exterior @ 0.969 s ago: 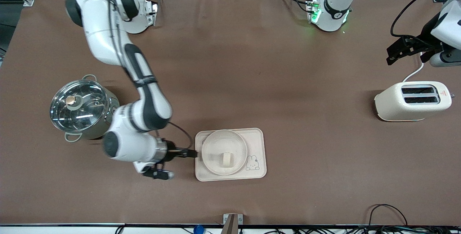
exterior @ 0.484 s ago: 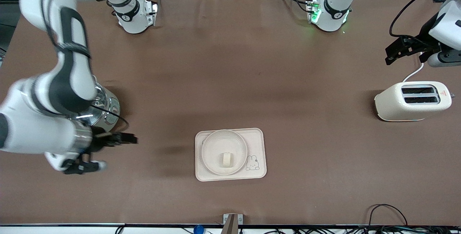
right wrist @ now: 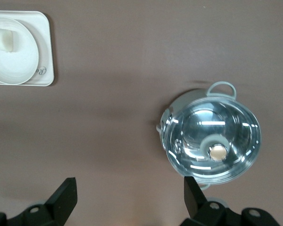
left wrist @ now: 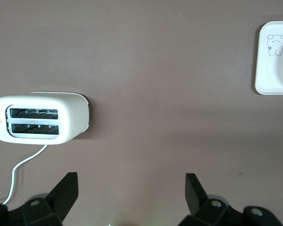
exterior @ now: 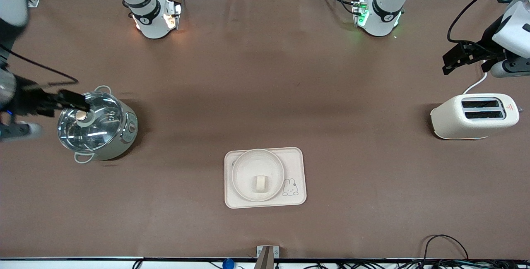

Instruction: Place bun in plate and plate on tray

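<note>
The pale bun (exterior: 261, 183) lies in the round cream plate (exterior: 248, 167), and the plate sits on the cream rabbit tray (exterior: 295, 165) in the middle of the table, near the front camera. The right wrist view also shows the bun (right wrist: 4, 39), the plate (right wrist: 19, 66) and the tray (right wrist: 44, 47). My right gripper (exterior: 76, 102) is open and empty over the pot's rim; it also shows in the right wrist view (right wrist: 129, 197). My left gripper (exterior: 447, 65) waits open and empty over the table by the toaster, and it shows in the left wrist view (left wrist: 130, 193).
A steel pot with a glass lid (exterior: 96, 126) stands toward the right arm's end of the table. A cream toaster (exterior: 474, 116) with a white cord stands toward the left arm's end. The tray's rabbit corner (left wrist: 273, 66) shows in the left wrist view.
The right arm has drawn away from the tray's edge toward its own end of the table and now hangs over the pot. Bun, plate, tray and left arm have not moved.
</note>
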{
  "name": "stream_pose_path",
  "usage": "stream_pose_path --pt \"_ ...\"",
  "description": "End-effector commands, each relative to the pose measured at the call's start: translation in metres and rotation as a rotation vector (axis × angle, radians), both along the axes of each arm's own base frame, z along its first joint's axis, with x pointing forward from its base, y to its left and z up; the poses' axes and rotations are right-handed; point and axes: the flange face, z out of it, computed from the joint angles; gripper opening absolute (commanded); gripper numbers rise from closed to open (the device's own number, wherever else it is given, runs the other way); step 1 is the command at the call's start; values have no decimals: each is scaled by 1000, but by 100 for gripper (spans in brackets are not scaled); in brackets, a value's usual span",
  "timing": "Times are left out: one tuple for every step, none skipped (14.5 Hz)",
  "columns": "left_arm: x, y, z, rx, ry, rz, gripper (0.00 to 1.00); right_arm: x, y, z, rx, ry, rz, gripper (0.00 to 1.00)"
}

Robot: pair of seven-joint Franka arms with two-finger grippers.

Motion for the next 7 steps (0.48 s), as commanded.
stream_pose_path --pt "-3 0 3 -18 -3 -20 100 -57 -30 4 13 -20 -55 100" --pt "-2 -1 1 -18 0 -21 100 -70 -34 11 5 -42 -58 100" --pt "-2 -1 1 -18 0 -21 100 -80 -36 19 -29 -52 -62 100" --pt "-2 -1 1 -18 0 -21 100 -94 -33 31 -58 -73 -55 100" --pt "-2 -1 2 -18 -2 -21 100 -104 -31 39 -85 -91 -50 100" --pt "-2 -1 2 -18 -2 -21 100 -107 -23 43 -124 -108 -37 100" --pt "-2 -1 2 -18 -2 -21 100 -105 -20 41 -144 -108 -59 100"
